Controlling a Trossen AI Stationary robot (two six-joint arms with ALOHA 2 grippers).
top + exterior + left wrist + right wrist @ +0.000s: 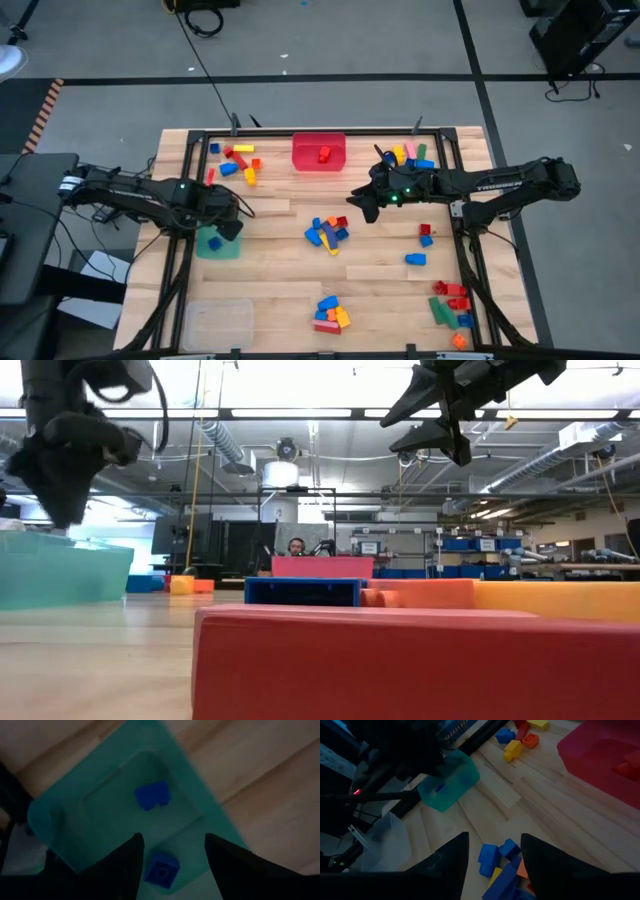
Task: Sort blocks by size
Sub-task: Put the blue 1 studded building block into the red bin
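Over the green bin (218,243) the left gripper (232,226) hangs with fingers spread and empty — two blue blocks (152,796) lie in the bin below it. Spread too, the right gripper (362,203) hovers beside the middle pile (327,233); I'd guess its next move — picking a piece there.

green bin (217,244) partly hidden under left gripper (232,222), low view's nearest red block (420,660) blurred, perhaps cropped

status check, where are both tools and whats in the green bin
Left tool open over the green bin, two blue blocks inside. Right tool open, empty, above the centre pile. Nothing in the way.
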